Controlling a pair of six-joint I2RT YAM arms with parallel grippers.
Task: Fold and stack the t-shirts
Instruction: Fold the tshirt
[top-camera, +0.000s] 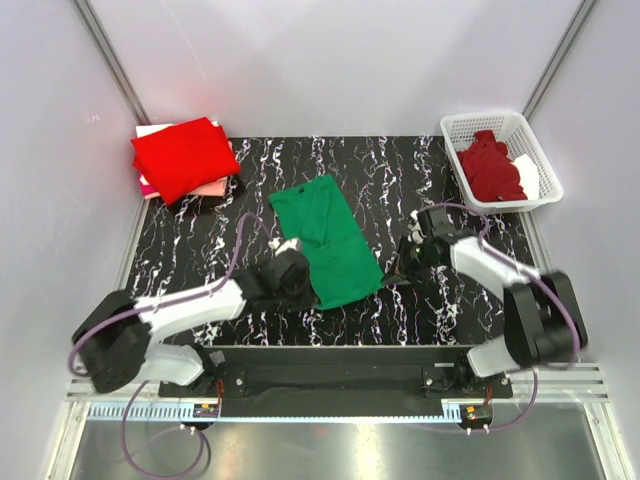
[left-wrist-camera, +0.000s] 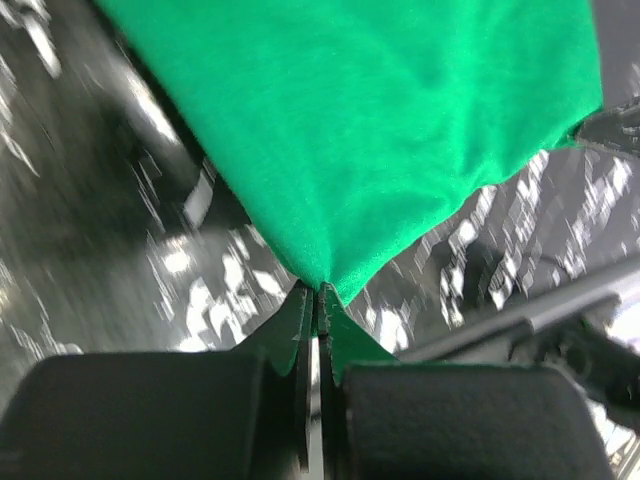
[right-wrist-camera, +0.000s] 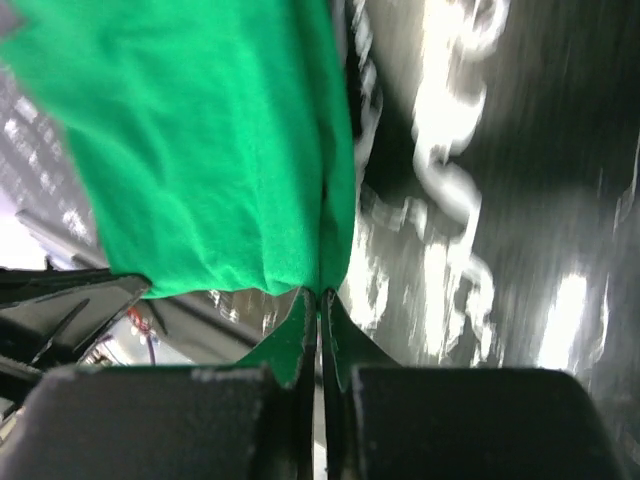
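Your left gripper (left-wrist-camera: 315, 295) and right gripper (right-wrist-camera: 320, 295) are each pinched tight on the near edge of the emerald green cotton t-shirt (top-camera: 325, 235), which lies at the middle of the black marbled table (top-camera: 430, 190). Both bites look shallow: uneven lifting could slip a corner and skew the fold.

The green t-shirt (top-camera: 325, 240) is soft, matt cloth, smooth with faint creases. The surface (top-camera: 400, 175) under it is glossy black with white marble-like veins and bright reflections. Right of the green t-shirt, the basket (top-camera: 452, 140) is white plastic lattice and holds a matt, rumpled maroon t-shirt (top-camera: 490, 170). Left of it, the red t-shirt (top-camera: 185, 157) is matt cloth too.
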